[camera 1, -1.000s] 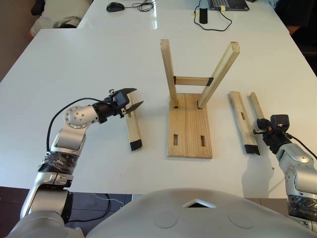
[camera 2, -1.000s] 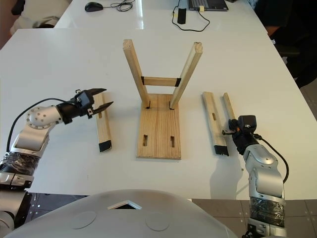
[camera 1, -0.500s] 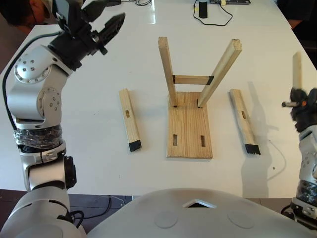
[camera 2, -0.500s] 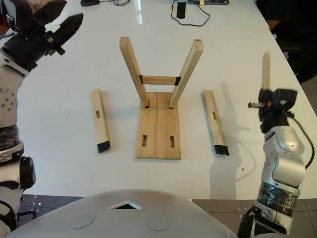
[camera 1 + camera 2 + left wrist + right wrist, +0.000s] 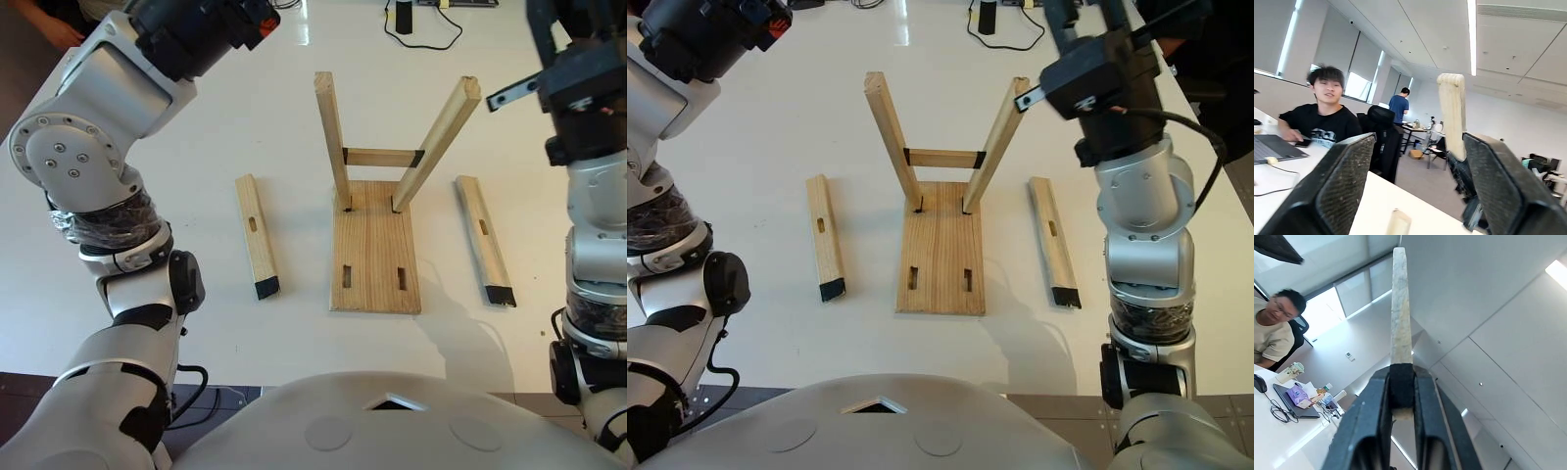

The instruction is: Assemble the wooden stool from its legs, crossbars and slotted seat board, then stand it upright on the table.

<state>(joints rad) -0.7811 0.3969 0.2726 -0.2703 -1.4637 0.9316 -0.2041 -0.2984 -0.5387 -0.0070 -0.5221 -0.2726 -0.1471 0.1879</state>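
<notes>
Your right hand (image 5: 1400, 369) is clenched on a thin wooden bar (image 5: 1400, 308), held high at the far right. Your left hand (image 5: 1419, 141) is released, up at the far left. The seat board (image 5: 375, 250) lies mid-desk (image 5: 294, 127) with two upright legs (image 5: 333, 137) slotted into its far end and a loose leg (image 5: 257, 235) on either side.

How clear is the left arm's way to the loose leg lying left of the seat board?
Probably yes. The left gripper is open and empty, and the leg lies by itself on the table, apart from the seat board. The arm is raised high, so it must come down first.
</notes>
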